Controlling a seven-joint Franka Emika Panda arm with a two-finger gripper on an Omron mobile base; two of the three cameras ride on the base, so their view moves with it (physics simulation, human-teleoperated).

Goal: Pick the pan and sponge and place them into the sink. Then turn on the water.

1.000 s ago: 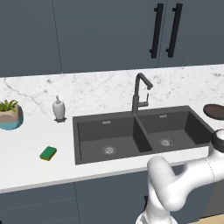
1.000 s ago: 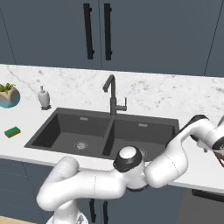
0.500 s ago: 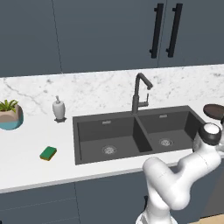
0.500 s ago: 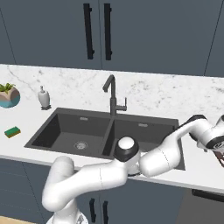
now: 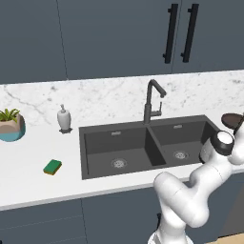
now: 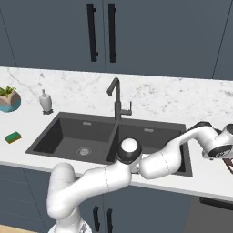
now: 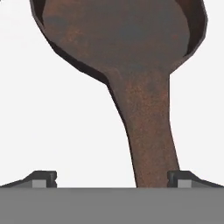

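The rusty brown pan (image 7: 127, 39) lies on the white counter (image 5: 28, 167) right of the sink (image 5: 147, 143); in the hand view its handle runs lengthwise toward the camera. The gripper (image 7: 111, 178) is off-centre above the handle, jaws spread wide, holding nothing. No writing is legible.

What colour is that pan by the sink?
Dark, mottled rusty brown; the pan shows best in the hand view.

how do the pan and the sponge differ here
The pan is round, dark brown and far bigger, with a long handle; the sponge is a small green and yellow block. The pan sits right of the sink, the sponge left of it. Both rest on the counter, not yet in the sink.
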